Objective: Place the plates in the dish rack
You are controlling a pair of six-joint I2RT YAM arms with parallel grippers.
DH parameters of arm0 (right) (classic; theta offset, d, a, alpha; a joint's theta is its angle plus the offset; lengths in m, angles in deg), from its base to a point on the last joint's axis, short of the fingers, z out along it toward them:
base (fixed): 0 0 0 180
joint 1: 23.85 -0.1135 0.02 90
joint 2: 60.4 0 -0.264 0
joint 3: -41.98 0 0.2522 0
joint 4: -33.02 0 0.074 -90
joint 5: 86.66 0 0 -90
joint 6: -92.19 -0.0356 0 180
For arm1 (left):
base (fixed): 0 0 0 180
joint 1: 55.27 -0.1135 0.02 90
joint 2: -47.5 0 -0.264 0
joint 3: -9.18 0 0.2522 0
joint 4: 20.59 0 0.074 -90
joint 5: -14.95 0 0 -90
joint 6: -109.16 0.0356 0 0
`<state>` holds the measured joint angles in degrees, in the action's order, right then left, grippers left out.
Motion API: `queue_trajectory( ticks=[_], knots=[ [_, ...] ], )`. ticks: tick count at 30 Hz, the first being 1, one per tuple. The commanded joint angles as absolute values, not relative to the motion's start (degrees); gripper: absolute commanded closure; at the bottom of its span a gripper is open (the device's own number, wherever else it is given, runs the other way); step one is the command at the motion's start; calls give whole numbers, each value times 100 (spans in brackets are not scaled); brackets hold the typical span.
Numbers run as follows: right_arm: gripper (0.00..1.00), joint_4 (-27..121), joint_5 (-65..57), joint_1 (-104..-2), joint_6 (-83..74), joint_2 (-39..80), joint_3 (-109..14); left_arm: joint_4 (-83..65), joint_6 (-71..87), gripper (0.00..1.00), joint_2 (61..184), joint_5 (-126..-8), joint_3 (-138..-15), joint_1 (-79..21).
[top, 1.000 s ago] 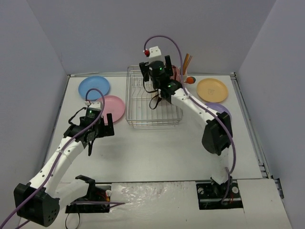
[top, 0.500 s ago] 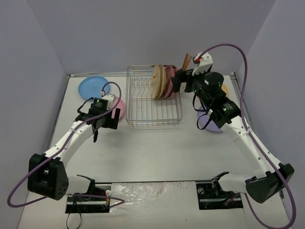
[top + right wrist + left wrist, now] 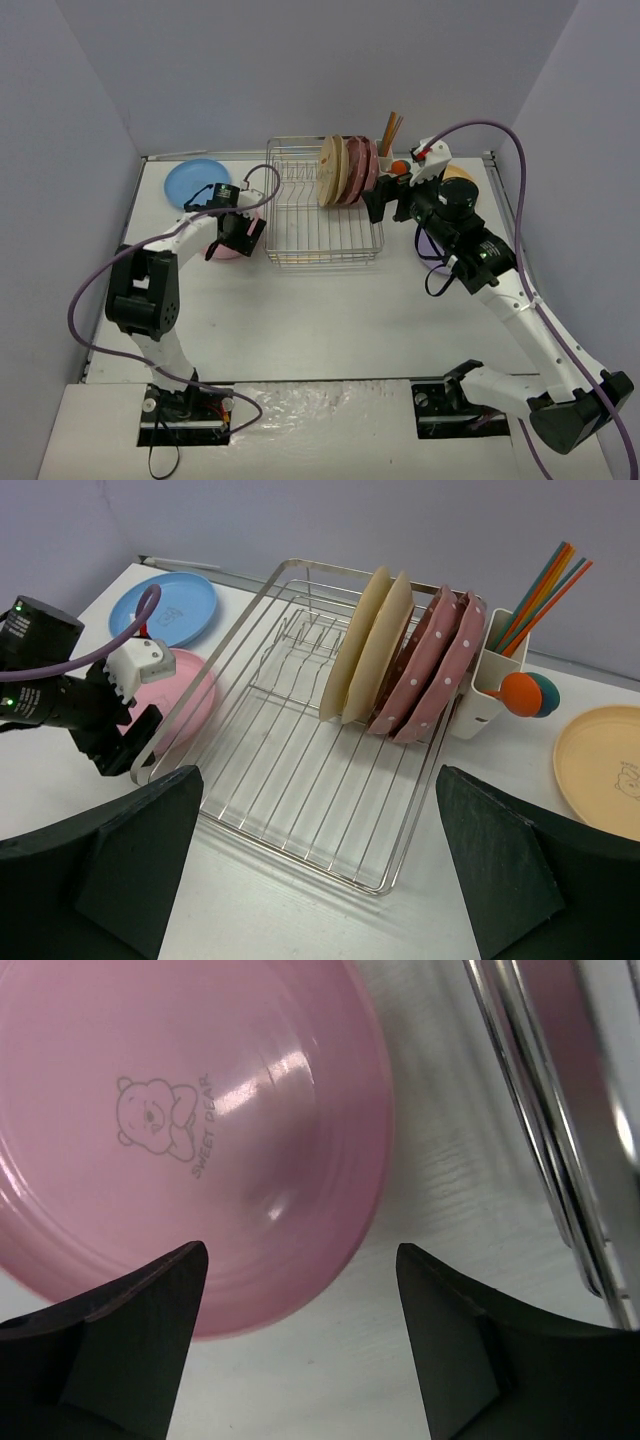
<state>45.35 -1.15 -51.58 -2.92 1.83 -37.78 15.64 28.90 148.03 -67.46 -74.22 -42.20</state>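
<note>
The dish rack (image 3: 300, 215) stands at the table's back middle, and also shows in the right wrist view (image 3: 233, 650). Two beige plates (image 3: 365, 645) and two dark-pink dotted plates (image 3: 440, 670) stand upright in its right end. My left gripper (image 3: 243, 237) is open, low over the near-right rim of the pink plate (image 3: 180, 1140), which lies flat just left of the rack. In the left wrist view my left gripper (image 3: 300, 1300) holds nothing. My right gripper (image 3: 315, 820) is open and empty, above the rack's right side. The blue plate (image 3: 197, 182) lies at the back left.
The orange-yellow plate (image 3: 600, 770) lies right of the rack. A lavender plate (image 3: 428, 243) is mostly hidden under my right arm. A white utensil cup (image 3: 490, 685) with sticks and spoons hangs on the rack's right end. The rack wire (image 3: 540, 1140) runs close beside my left gripper.
My left gripper has moved right and back, from the open table to the pink plate beside the rack. My right gripper has drawn back from over the rack to its right side.
</note>
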Motion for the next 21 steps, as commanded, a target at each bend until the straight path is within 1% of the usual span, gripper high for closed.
queue_trajectory(
  ticks=[1,2,8,16,18,21],
  knots=[
    [0,4181,-120,-5110,-367,64,-3784,1777,3096,31,15047,-6346,-7837,-4379],
    [0,4186,-104,-5109,-352,69,-3778,1786,3076,34,15079,-6301,-7831,-4385],
    [0,4194,-119,-5083,-377,177,-3777,1733,3120,43,15216,-6361,-7654,-4393],
    [0,4192,-180,-5075,-398,251,-3763,1743,2856,71,15082,-6637,-7190,-4391],
    [0,4186,-212,-5075,-398,265,-3764,1777,2747,84,15047,-6711,-7103,-4393],
    [0,4194,-254,-5075,-411,271,-3779,1902,2548,93,14895,-6766,-6969,-4393]
  ],
)
